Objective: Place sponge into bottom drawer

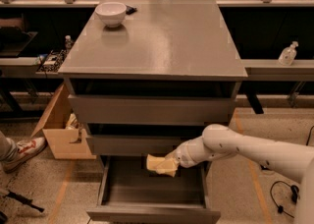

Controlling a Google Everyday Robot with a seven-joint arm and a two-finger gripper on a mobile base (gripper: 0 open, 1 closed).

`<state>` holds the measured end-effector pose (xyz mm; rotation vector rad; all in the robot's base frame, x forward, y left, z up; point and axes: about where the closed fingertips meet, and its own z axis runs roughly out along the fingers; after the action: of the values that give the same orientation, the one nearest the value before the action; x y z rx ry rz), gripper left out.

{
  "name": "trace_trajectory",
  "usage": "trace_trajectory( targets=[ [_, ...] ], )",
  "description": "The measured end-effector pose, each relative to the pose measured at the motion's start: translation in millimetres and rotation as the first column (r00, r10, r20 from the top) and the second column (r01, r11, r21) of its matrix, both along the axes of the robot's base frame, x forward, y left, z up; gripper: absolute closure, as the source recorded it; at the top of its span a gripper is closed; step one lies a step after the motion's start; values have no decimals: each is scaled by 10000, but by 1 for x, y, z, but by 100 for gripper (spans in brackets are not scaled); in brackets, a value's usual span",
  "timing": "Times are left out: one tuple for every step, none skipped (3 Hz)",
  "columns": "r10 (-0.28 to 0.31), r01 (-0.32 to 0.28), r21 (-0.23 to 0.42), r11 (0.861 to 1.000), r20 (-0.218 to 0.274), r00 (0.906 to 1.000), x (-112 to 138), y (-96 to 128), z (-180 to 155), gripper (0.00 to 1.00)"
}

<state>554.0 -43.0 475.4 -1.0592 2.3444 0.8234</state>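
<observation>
The sponge [161, 164] is a small pale-yellow foam block held in my gripper [172, 162]. The white arm reaches in from the lower right, and the gripper holds the sponge over the back part of the open bottom drawer [153, 212]. The drawer is pulled out from the grey cabinet [153, 41], showing a deep grey tray with nothing visible in it. The sponge hangs just below the front of the middle drawer [142, 145] and above the tray floor.
A white bowl [111, 13] stands on the cabinet top at the back left. A cardboard box [63, 128] stands on the floor left of the cabinet, and a person's shoe [24, 151] is further left. A clear bottle [287, 54] sits on a shelf at the right. Cables lie on the floor at the right.
</observation>
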Motion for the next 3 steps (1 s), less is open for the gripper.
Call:
trace_trajectory(
  targets=[
    [-75, 76, 244, 9997, -56, 10000, 1, 12, -41, 100],
    [-500, 507, 575, 9971, -134, 9987, -1, 18, -75, 100],
    [-905, 928, 874, 9918, -305, 9954, -3, 30, -116, 100]
  ],
)
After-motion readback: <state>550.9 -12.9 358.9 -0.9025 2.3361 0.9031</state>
